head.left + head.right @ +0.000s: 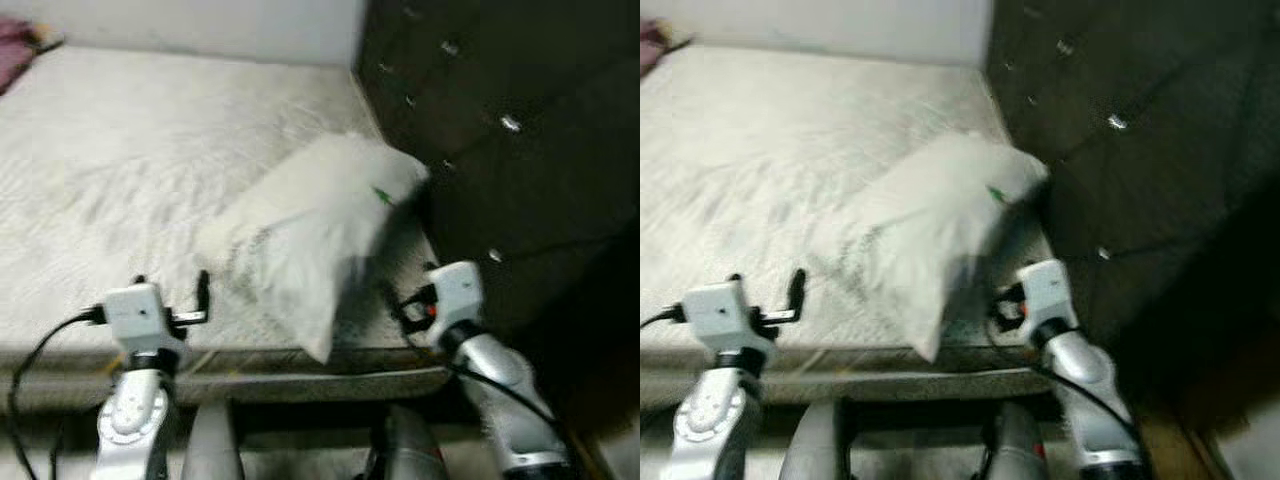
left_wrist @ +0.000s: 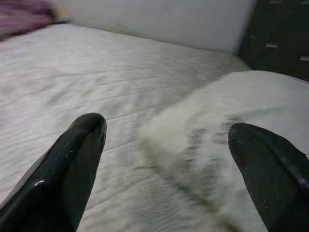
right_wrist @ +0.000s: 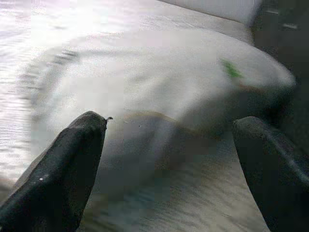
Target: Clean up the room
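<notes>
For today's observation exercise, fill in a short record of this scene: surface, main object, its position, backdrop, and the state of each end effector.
surface: pale textured mattress
main object: white soft rectangular pillow with a small green mark
position: lying on the mattress beside the dark tufted headboard, one corner over the near edge
left end effector: open, facing the pillow
right end effector: open, facing the pillow
far corner: purple fabric

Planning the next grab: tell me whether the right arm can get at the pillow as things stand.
Probably yes. The right gripper faces the pillow with fingers spread open and nothing between them; the pillow lies on the mattress close ahead.
</notes>
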You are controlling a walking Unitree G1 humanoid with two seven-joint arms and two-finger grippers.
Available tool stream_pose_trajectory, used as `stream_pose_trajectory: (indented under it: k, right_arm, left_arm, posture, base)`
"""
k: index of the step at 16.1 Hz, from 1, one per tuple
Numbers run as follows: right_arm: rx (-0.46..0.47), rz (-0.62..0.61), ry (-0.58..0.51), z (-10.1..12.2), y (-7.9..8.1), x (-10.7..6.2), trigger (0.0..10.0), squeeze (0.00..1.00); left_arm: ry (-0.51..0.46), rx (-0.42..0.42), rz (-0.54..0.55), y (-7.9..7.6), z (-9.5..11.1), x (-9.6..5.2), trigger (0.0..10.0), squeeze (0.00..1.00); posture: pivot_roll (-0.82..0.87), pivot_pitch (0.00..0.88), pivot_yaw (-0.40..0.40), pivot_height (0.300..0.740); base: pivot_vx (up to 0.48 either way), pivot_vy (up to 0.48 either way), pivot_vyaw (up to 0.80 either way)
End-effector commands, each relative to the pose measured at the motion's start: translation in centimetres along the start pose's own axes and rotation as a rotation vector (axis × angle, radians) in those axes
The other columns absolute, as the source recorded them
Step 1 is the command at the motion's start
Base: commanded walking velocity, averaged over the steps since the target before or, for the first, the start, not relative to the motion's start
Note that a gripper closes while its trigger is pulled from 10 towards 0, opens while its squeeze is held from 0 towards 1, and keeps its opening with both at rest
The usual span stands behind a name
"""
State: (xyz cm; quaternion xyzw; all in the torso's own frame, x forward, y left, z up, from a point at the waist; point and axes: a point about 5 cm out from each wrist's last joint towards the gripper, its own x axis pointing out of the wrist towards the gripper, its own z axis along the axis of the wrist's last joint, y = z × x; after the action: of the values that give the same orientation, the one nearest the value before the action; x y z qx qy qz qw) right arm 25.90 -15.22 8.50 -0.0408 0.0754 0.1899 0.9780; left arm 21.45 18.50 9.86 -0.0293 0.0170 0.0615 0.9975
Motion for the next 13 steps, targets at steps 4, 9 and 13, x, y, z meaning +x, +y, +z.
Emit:
stream_pose_trajectory:
  k: [4,9,13]
  right_arm:
    - [-0.029,0.012,0.004,0.3,-0.52,0.01,10.0,0.0]
    - [-0.035,0.005,0.021,0.07,-0.5,0.07,10.0,0.0]
    - [-0.007,0.012,0.017,0.07,-0.49,0.1,10.0,0.0]
  left_arm:
    - [0.018,-0.002,-0.005,-0.1,-0.19,0.0,10.0,0.0]
    - [0.023,-0.001,-0.004,-0.06,-0.21,-0.05,10.0,0.0]
    - [0.029,-0.004,-0.005,-0.08,-0.28,-0.01,10.0,0.0]
  posture:
    - [0.01,0.0,-0.082,0.6]
    - [0.01,0.0,-0.083,0.6]
    - [0.01,0.0,-0.084,0.6]
  base:
    - [0.0,0.0,0.11]
    - [0.0,0.0,0.79]
    - [0.0,0.0,0.0]
